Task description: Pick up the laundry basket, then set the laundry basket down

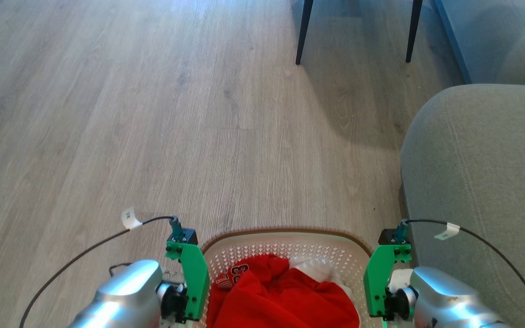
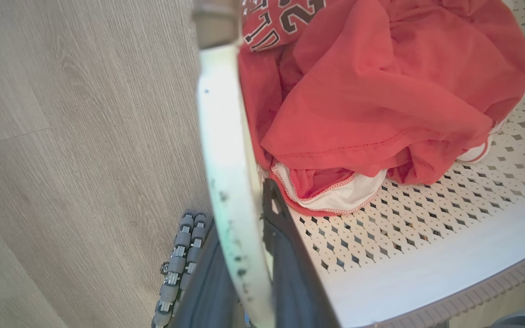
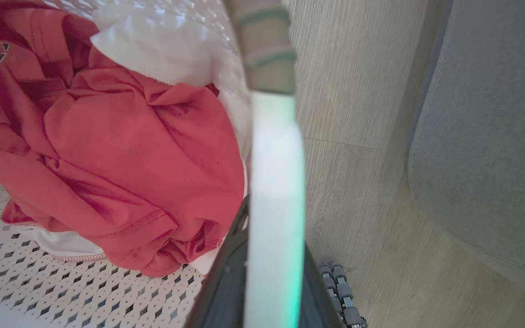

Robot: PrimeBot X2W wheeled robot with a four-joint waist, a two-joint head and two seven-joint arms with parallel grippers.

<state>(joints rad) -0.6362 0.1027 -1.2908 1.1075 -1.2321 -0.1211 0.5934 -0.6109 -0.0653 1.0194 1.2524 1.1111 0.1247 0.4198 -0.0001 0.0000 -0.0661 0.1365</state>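
Pale wood-look floor [image 1: 153, 114] is spreading across the room, with a grey sofa [image 1: 481, 182] crowding in on the robot's right and two dark chair legs [image 1: 303, 32] standing at the far end. Close before the robot, the laundry basket [image 1: 285, 239] is spanning the gap between the two arms. Its brown rim is curving from one to the other, so its long axis is probably running arm to arm, with neither arm standing nearer. Red clothes [image 1: 280, 296] are lying heaped inside beside a white piece. The left gripper [image 2: 239, 214] is clamping the left handle [image 2: 223, 136], the white band passing between its dark fingers [image 2: 290, 255]; the right gripper [image 3: 274, 237] is gripping the right handle [image 3: 274, 159] likewise. Judging by the floor showing beneath the handles, the basket is likely hanging clear. Setting it down is therefore calling for both arms lowering evenly, minding the sofa near the right handle.
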